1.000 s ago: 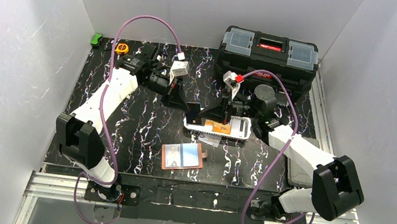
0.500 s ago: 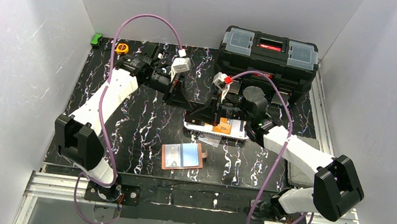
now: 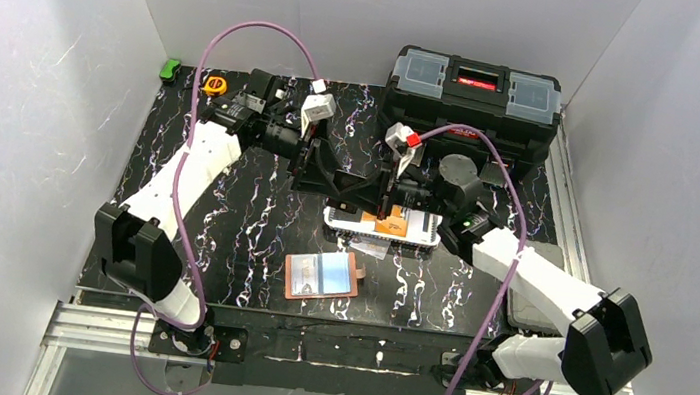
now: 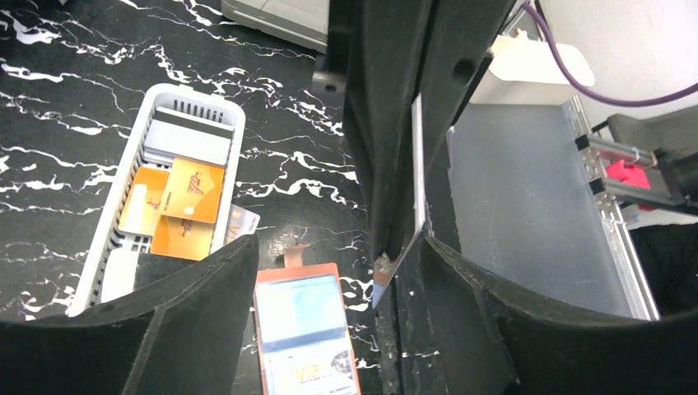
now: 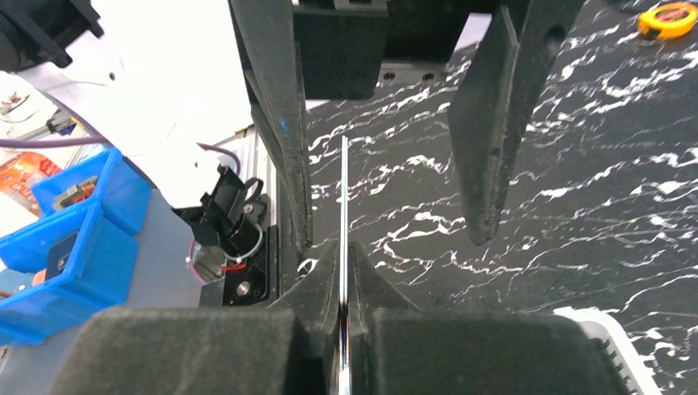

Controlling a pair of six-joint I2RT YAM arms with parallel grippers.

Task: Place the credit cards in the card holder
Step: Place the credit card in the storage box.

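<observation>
Top: left hand (image 3: pixel 340 180) and right hand (image 3: pixel 384 194) are meeting over basket (image 3: pixel 428 229); holder (image 3: pixel 321 277) is lying open near desk (image 3: pixel 221 232) front edge.
Left wrist: left hand is spreading, just releasing card (image 4: pixel 418 164).
Right wrist: right hand is pinching it. Handover looks done, slotting next.

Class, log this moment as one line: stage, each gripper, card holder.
stage: mid-air hand-over | left gripper: open | right gripper: shut on credit card | card holder: lying open, untouched

We note a smooth black, white-veined marble-look bench top (image 3: pixel 253 216), a matt white slotted plastic basket (image 4: pixel 193 89), glossy orange plastic cards (image 4: pixel 193 191), and a salmon-pink leather-like card holder (image 4: pixel 304 329).
</observation>
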